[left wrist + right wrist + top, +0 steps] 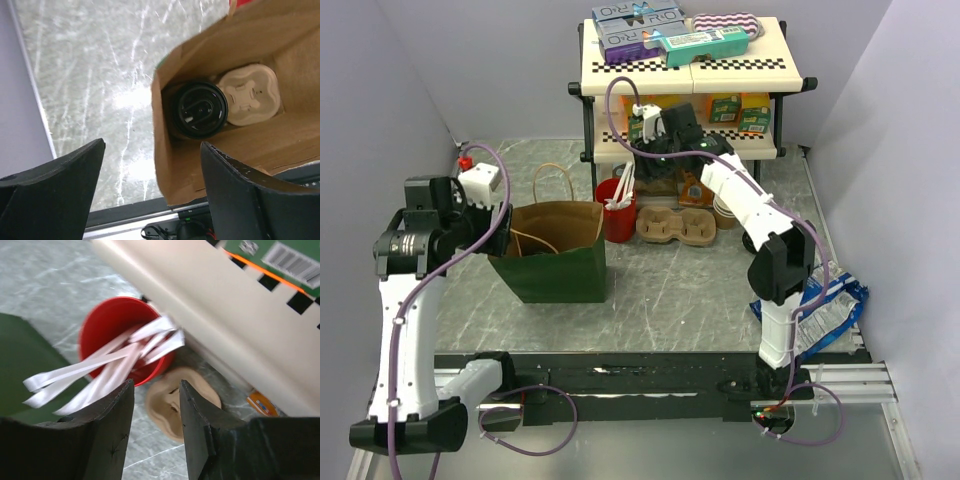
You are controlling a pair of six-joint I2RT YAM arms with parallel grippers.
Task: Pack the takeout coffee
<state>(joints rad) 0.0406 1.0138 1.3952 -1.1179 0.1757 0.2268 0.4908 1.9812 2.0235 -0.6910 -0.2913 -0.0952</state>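
Note:
The takeout coffee (197, 110), a brown cup with a round black lid, stands inside the paper bag (200, 170) in one socket of a pale pulp carrier (252, 95). The top view shows the bag (555, 262), green outside and brown inside, but not the cup. My left gripper (152, 145) is open and straddles the bag's near wall at its left rim (498, 228). My right gripper (155, 385) is open and empty. It hovers by the shelf (645, 155), above the red cup of white stirrers (120, 335).
A pulp cup carrier (678, 226) lies right of the red cup (617, 212), with a stack of pale cups (725, 210) beyond it. The two-tier shelf (690, 68) holds boxes at the back. A blue snack bag (832, 305) lies at the right.

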